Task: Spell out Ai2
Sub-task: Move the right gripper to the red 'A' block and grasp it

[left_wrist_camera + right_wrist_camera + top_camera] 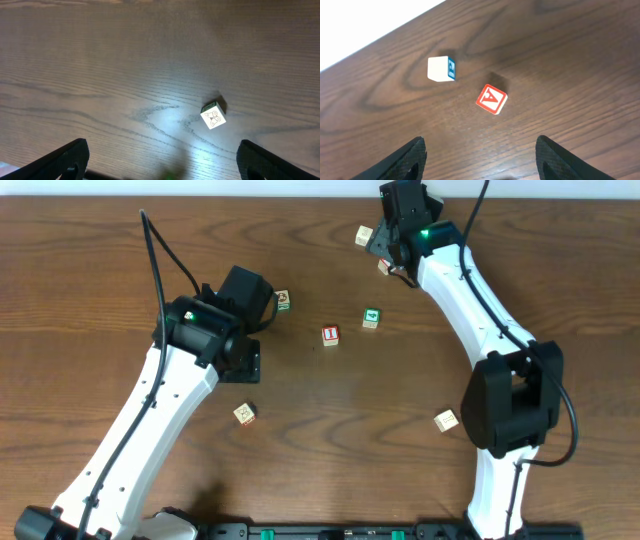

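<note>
Seven small wooden cubes are scattered on the dark wooden table [120,240]. At the far left, the left gripper [161,152] is spread wide above the tabletop, and nothing is held between its fingers. A picture cube [213,116] with a green side lies just ahead of it, untouched. Nearer the front edge, a patterned cube [245,413] is set apart beside the left arm.

Towards the middle, the red-framed I cube [331,335] lies alone on the wood with its letter facing up. The green 4 cube [371,319] is placed near it, slightly to the right and further back, and the two are not touching.

At the back right, the blue-framed cube [441,68] rests with a plain white face up; the character on its side cannot be read. The red-framed A cube [491,98] lies near it, letter up and turned at an angle. The right gripper [480,142] is released above the table, its fingers apart on either side of bare wood, and the A cube is not touched. A whitish cube [446,420] is seen furthest right, beside the right arm's base.
</note>
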Controlling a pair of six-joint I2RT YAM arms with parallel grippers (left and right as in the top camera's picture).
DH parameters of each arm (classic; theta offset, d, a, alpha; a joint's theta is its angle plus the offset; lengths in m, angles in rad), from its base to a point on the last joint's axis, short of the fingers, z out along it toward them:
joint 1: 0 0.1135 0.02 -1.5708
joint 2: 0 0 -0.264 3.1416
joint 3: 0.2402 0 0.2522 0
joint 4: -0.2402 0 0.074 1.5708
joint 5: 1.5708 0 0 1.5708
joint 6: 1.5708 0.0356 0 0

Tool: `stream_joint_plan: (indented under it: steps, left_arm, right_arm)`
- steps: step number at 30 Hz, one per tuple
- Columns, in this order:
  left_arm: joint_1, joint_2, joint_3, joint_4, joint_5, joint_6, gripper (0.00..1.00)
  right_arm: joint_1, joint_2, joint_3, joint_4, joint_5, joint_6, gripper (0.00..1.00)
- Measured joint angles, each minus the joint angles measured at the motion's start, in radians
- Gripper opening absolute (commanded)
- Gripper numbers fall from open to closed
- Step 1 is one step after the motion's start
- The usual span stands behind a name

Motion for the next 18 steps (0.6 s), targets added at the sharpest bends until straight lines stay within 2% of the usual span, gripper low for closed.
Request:
stream_joint_plan:
  steps: [8,18]
  left_arm:
    - [0.0,0.0,0.0,0.001,-0.003,0.0,0.95]
    - [0.0,0.0,0.0,0.0,-0.003,0.0,0.95]
  right_arm:
    - [-0.039,0.09,0.023,0.059,-0.069,0.113,0.68]
    - [-0.042,0.221,0.063,0.048,-0.098,0.157,0.67]
